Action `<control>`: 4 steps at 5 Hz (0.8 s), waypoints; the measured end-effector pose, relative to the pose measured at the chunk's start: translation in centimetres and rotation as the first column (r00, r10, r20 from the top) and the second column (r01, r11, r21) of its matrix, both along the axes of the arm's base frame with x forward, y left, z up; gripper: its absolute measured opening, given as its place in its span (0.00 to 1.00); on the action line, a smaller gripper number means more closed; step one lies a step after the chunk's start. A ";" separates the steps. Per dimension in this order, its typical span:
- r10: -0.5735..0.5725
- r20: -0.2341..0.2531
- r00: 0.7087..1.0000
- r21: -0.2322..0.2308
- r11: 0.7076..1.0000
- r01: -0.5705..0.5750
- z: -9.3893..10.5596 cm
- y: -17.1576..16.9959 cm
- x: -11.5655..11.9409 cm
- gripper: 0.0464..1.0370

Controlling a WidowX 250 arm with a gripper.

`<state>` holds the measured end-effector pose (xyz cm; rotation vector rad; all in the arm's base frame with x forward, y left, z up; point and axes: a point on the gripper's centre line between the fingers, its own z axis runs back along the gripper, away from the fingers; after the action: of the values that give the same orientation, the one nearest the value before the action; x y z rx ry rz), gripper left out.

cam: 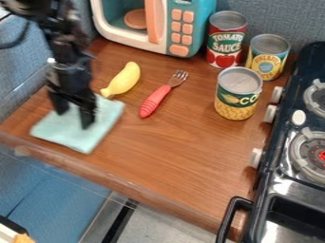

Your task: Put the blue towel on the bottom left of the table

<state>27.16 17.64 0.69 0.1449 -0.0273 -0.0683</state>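
In the camera view, here's the blue towel [73,135], spread on the left part of the wooden table [184,161], close to the front edge, and the black gripper [73,119] is hanging right above it! The towel lies under the fingers and runs out past them on the near side and to the right of the view.

Now the hand itself: its 2 fingers stand well apart, pointing down at the cloth, and there's no object clamped between them. Are the tips touching the fabric? Can't tell from this angle.

And look at the surfaces! The towel is pale, soft-looking and nearly flat, a rough 4-sided patch with slightly uneven edges. Under it, smooth brown boards with visible grain. Just beyond it curves a yellow banana [125,78], rounded and smooth, and beside that a fork [152,102] with a chunky red handle and metal tines. Farther right, 3 cylindrical cans: a red one [226,40], a yellow-and-blue one [268,59] and a green-and-yellow one [238,97]. At the back sits a boxy teal microwave [158,28] with peach buttons; at the right, a glossy black stove [266,142] with pale knobs.
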 end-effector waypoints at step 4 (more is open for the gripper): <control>-0.035 0.049 0.998 -0.089 0.995 0.039 0.6 2.5 1.5 0.96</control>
<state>28.62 20.12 1.29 0.0563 -0.0807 -0.1007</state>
